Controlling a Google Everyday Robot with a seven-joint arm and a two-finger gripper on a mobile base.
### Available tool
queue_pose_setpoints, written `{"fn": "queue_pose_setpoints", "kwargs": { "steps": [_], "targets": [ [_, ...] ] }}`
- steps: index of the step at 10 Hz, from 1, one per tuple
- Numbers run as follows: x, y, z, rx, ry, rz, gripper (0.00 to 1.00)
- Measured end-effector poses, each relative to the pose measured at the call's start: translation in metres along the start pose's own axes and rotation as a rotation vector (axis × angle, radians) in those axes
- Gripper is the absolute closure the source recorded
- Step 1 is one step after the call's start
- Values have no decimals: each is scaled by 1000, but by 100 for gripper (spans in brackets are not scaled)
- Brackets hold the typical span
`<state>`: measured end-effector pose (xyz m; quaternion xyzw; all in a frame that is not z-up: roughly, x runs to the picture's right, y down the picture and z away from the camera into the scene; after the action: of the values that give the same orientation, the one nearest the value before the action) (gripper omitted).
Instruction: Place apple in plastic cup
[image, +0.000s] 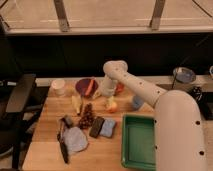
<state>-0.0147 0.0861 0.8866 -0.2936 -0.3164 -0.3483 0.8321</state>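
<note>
Plastic cup (137, 102) stands upright on the counter (45, 131), just right of the claw (108, 98) in view; its inside can't be made out. Dark round bowl (81, 88) sits left & behind the claw w/ an orange stick-like piece (90, 86) in it. Red-orange bowl (120, 88) is just behind the claw, partly hidden by the arm. White cup (59, 86) is further left. Green tray (139, 142) lies right of the claw, nearer the camera. Apple (113, 106) lies on the counter right under the claw, touching or nearly so, outside the cup & near its left side. Claw points down; it's partly open.
</note>
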Motion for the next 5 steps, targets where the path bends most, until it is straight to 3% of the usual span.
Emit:
{"fn": "queue_pose_setpoints", "kwargs": {
  "steps": [3, 5],
  "targets": [
    [0, 2, -6, -3, 3, 3, 34],
    [-1, 3, -21, 20, 37, 14, 34]
  ]
}}
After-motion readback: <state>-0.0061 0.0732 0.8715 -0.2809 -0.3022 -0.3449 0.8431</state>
